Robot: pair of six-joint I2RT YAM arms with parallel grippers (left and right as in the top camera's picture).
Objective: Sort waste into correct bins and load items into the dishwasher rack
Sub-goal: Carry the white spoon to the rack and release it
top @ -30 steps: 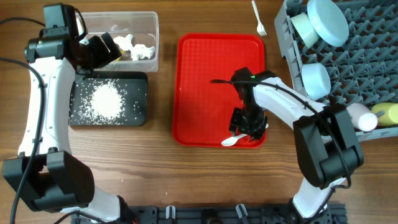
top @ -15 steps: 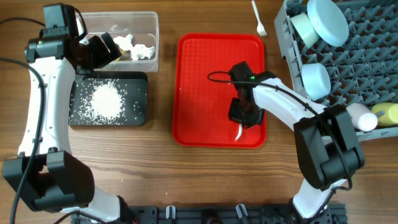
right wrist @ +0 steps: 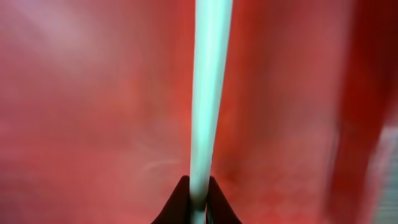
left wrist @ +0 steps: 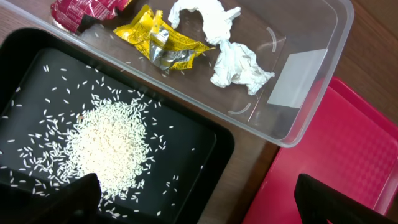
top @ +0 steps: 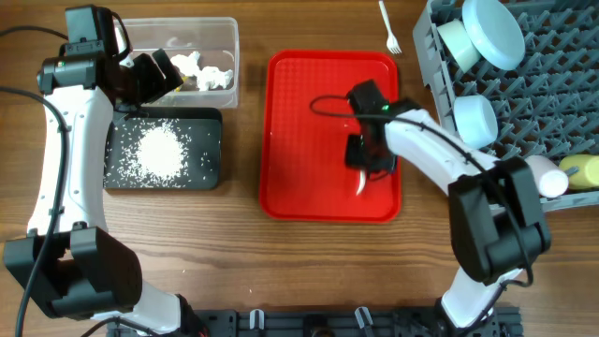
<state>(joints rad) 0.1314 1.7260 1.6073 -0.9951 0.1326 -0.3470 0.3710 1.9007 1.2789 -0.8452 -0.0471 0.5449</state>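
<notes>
The left arm reaches in from the far left edge, and the left gripper hangs over the near rim of the tub. In the wrist view its fingers stand wide apart, holding nothing. The right arm stretches across to the red tray. The right gripper points down over the tray's right half, its fingertips pinched on the handle of the spoon. The spoon's bowl end points toward the tray's near edge. Whether the spoon touches the tray cannot be told.

The tub holds a red wrapper, a yellow wrapper and paper scraps. Just beside it, the black tray holds a heap of rice with stray grains around it. The rack at the right carries a plate with a bowl beside it. A second bowl sits lower down, and a white cup and a yellow cup lie at the near edge.

The fork lies on the wooden table, between the red tray's far corner and the rack.
</notes>
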